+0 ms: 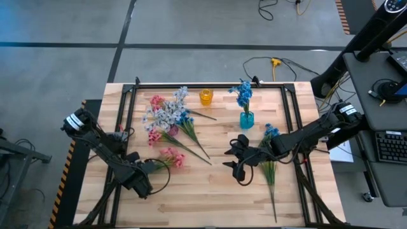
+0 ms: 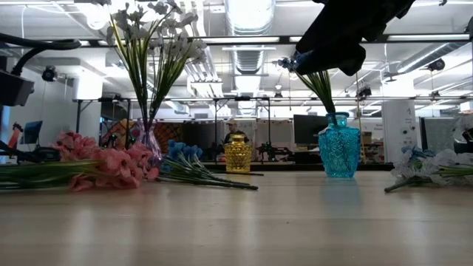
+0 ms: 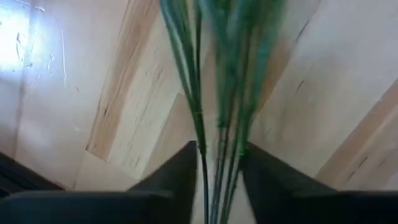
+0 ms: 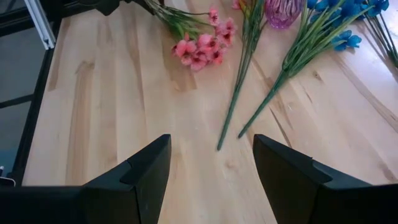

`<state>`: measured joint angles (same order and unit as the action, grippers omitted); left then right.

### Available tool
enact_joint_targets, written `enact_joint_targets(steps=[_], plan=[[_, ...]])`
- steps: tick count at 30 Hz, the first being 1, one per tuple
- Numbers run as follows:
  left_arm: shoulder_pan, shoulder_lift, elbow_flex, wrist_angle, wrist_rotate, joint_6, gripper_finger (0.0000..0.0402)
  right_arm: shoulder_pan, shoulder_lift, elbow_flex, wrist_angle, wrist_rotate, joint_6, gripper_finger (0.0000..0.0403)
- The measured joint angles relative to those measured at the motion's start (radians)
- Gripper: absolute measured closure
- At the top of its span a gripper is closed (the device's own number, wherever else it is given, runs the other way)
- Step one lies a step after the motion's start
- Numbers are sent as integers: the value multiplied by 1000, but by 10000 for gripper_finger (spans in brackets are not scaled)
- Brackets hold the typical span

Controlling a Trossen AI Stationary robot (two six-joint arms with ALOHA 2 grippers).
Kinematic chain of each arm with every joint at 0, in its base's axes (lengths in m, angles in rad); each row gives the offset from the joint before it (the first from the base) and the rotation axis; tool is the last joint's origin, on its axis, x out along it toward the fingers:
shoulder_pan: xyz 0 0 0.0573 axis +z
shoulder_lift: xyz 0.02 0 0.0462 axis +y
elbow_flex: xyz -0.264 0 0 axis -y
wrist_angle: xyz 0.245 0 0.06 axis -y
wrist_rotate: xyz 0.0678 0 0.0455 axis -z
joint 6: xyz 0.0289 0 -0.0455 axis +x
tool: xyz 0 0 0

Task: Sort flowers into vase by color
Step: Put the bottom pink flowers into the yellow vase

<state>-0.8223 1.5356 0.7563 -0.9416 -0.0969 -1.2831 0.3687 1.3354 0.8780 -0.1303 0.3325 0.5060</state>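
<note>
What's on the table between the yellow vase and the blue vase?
Nothing: in the high view, only bare table separates the yellow vase from the blue vase.

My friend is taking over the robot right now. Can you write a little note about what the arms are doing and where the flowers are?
Left gripper: fingers closing round green stems of the pink sprig, front left.
Right gripper: open, empty, mid-table.
Done: blue flowers in the blue vase; white flowers in the purple vase.
Left: yellow vase empty; loose pink and blue sprigs beside the purple vase, another blue sprig by the right arm.
</note>
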Motion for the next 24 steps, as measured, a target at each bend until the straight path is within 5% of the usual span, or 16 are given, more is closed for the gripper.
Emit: enact_joint_targets(steps=[5, 16, 20, 24], plan=[[0, -1, 0, 3, 2, -8, 394, 0, 0, 0, 0, 0, 0, 183], [-24, -39, 81, 1, 4, 42, 400, 3, 0, 0, -8, -27, -7, 183], [-54, -67, 171, 3, -66, 102, 400, 13, 0, 0, -21, -29, -31, 183], [-68, -101, 276, 22, -240, 200, 401, 35, 0, 0, -11, -26, -69, 183]])
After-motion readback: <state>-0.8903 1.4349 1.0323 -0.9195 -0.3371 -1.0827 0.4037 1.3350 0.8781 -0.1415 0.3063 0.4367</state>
